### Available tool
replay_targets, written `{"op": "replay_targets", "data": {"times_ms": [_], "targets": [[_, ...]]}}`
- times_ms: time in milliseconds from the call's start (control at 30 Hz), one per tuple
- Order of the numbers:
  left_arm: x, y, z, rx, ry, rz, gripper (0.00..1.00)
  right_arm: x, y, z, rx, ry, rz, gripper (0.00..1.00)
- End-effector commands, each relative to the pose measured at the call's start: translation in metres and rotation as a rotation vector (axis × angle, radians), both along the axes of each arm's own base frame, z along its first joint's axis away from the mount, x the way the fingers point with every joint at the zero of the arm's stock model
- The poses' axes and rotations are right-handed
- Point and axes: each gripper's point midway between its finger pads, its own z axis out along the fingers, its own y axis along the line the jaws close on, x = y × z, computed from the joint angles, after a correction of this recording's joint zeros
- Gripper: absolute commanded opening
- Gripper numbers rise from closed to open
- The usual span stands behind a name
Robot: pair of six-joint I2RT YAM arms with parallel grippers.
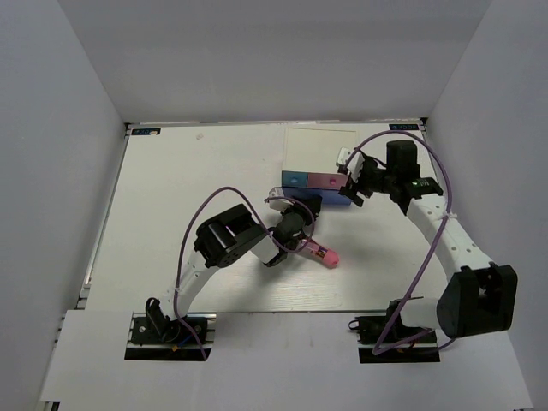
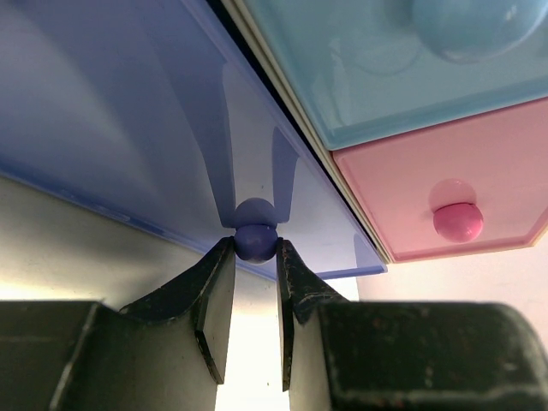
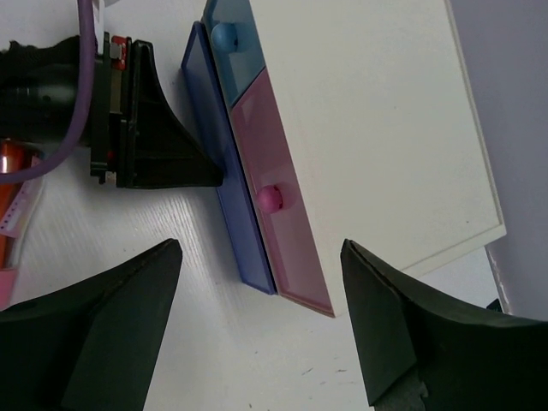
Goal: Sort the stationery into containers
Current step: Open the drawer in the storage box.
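On the white table [image 1: 171, 197] the cabinet [image 1: 321, 150] stands toward the far side, its drawer fronts facing the arms. The violet drawer [image 2: 128, 111] sits a little proud of the cabinet face, while the blue drawer [image 2: 377, 77] and pink drawer [image 2: 488, 171] look fully shut. The right gripper [image 3: 261, 248] hovers over the cabinet's right end, fingers spread wide and empty. The left gripper [image 2: 255, 248] is pinched tight on the violet drawer's knob [image 2: 255, 241]. A pink-and-clear tube [image 1: 324, 254] lies loose on the table just beside the left wrist, in front of the cabinet. Nothing can be seen inside any drawer, so sorting has barely begun: the drawer needs pulling further, and the tube needs placing.
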Motion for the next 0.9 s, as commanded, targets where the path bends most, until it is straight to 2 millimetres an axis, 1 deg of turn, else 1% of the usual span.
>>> {"op": "replay_targets", "data": {"times_ms": [0,33,67,133,167,200,233,300,333,367,400,433,467,533,600,700,733,800,833,867], "targets": [[-0.013,-0.01,0.012,0.023,-0.001,-0.061,0.18,0.018,0.008,0.013,-0.026,-0.083,0.026,0.79],[-0.015,-0.008,0.009,0.031,0.005,-0.061,0.18,0.022,0.008,0.014,-0.027,-0.09,0.022,0.79],[-0.014,-0.009,0.014,0.024,0.0,-0.061,0.18,0.028,0.006,0.008,-0.043,-0.084,0.002,0.79],[-0.015,-0.01,0.013,0.031,-0.004,-0.07,0.18,0.035,0.01,0.01,-0.043,-0.101,-0.006,0.78],[-0.015,-0.01,0.018,0.024,-0.009,-0.07,0.18,0.039,0.009,0.003,-0.059,-0.093,-0.024,0.76],[-0.016,-0.008,0.015,0.032,-0.004,-0.071,0.18,0.042,0.008,0.004,-0.061,-0.101,-0.035,0.75],[-0.016,-0.009,0.02,0.024,-0.009,-0.07,0.18,0.048,0.011,0.008,-0.047,-0.125,-0.044,0.75],[-0.017,-0.007,0.021,0.025,-0.008,-0.07,0.18,0.056,0.009,0.003,-0.06,-0.121,-0.083,0.7],[-0.017,-0.007,0.021,0.025,-0.008,-0.07,0.18,0.059,0.011,0.004,-0.056,-0.133,-0.089,0.7],[-0.018,-0.008,0.023,0.018,-0.013,-0.079,0.18,0.064,0.008,0.004,-0.068,-0.143,-0.111,0.68],[-0.02,-0.006,0.019,0.026,-0.007,-0.08,0.18,0.066,0.01,0.003,-0.07,-0.145,-0.114,0.67],[-0.019,-0.006,0.025,0.018,-0.013,-0.08,0.18,0.07,0.01,-0.001,-0.077,-0.141,-0.131,0.64],[-0.021,-0.004,0.021,0.033,-0.012,-0.08,0.18,0.074,0.008,0.001,-0.085,-0.156,-0.153,0.64],[-0.021,-0.004,0.021,0.033,-0.012,-0.08,0.18,0.076,0.008,-0.005,-0.094,-0.146,-0.157,0.59],[-0.023,-0.004,0.025,0.026,-0.017,-0.089,0.18,0.079,0.009,-0.007,-0.101,-0.149,-0.171,0.56],[-0.028,-0.009,0.025,0.025,-0.017,-0.108,0.18,0.084,0.007,-0.011,-0.106,-0.152,-0.202,0.48],[-0.029,-0.007,0.021,0.034,-0.01,-0.108,0.17,0.085,0.006,-0.012,-0.107,-0.152,-0.216,0.46],[-0.029,-0.007,0.028,0.019,-0.021,-0.107,0.17,0.089,0.006,-0.008,-0.094,-0.168,-0.234,0.43],[-0.03,-0.009,0.028,0.019,-0.021,-0.117,0.17,0.092,0.004,-0.006,-0.094,-0.175,-0.26,0.39],[-0.035,-0.01,0.024,0.026,-0.016,-0.126,0.17,0.093,0.005,-0.009,-0.091,-0.165,-0.269,0.39]]}}
